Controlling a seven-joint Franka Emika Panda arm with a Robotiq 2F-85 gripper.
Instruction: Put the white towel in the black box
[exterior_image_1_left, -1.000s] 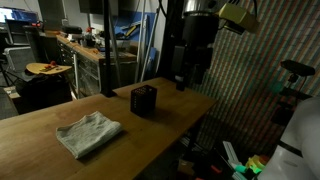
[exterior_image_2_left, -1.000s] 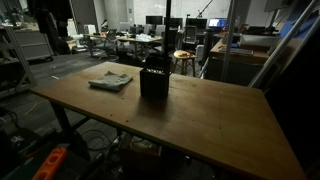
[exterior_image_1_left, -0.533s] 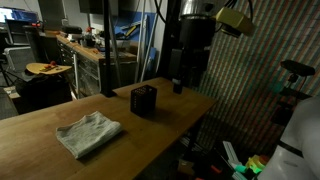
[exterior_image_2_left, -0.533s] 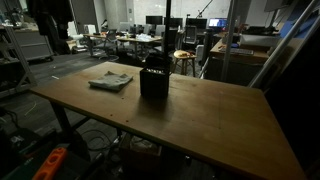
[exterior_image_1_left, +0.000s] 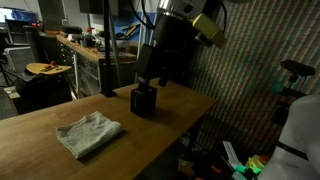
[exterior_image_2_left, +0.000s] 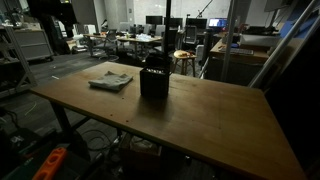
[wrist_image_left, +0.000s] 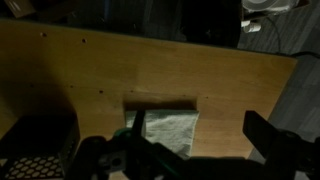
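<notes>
Wooden table (exterior_image_1_left: 40, 125), white towel (exterior_image_1_left: 88, 133), black box (exterior_image_1_left: 143, 101); spread hand (wrist_image_left: 183, 152) plain in wrist view and one exterior view.

The white towel (exterior_image_1_left: 88, 133) lies folded on the wooden worktop (exterior_image_1_left: 40, 150), well apart from the black box (exterior_image_1_left: 144, 101), which stands upright nearer the far edge. The dark arm (exterior_image_1_left: 165, 45) hangs high, its pincer (exterior_image_1_left: 148, 86) well above and to the side of the box.

Lab, workbenches (exterior_image_1_left: 88, 50), desks with monitors (exterior_image_2_left: 155, 21)
</notes>
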